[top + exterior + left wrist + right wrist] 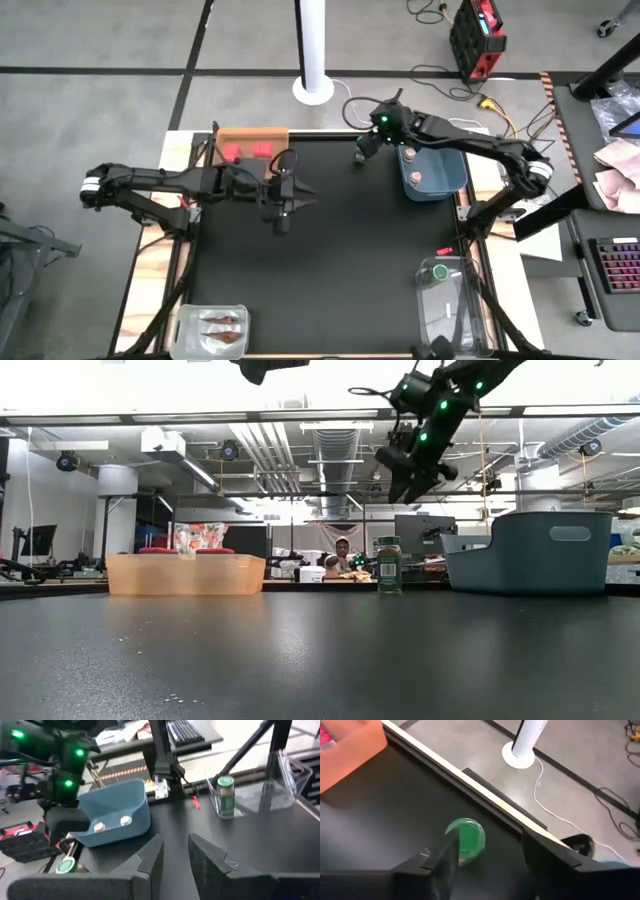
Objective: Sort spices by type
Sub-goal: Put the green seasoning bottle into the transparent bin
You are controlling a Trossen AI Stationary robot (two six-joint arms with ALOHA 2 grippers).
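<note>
A green-capped jar (388, 565) stands upright on its base on the black table near the far edge; its cap (465, 837) shows from above. My right gripper (490, 852) hangs open above it (405, 485), fingers slanting down, clear of the cap. My left gripper (175, 845) hovers over the middle of the table (283, 218), a narrow gap between its fingers and nothing in it. Two tan-capped jars (99, 826) stand in the blue tub (440, 185). Two red boxes (232, 152) lie in the orange tray (250, 135).
A clear container (450, 300) at the near right corner holds another green-capped jar (438, 271). A second clear container (185, 325) at the near left holds brown packets (222, 322). The tub stands just right of the far jar, the tray at the far left.
</note>
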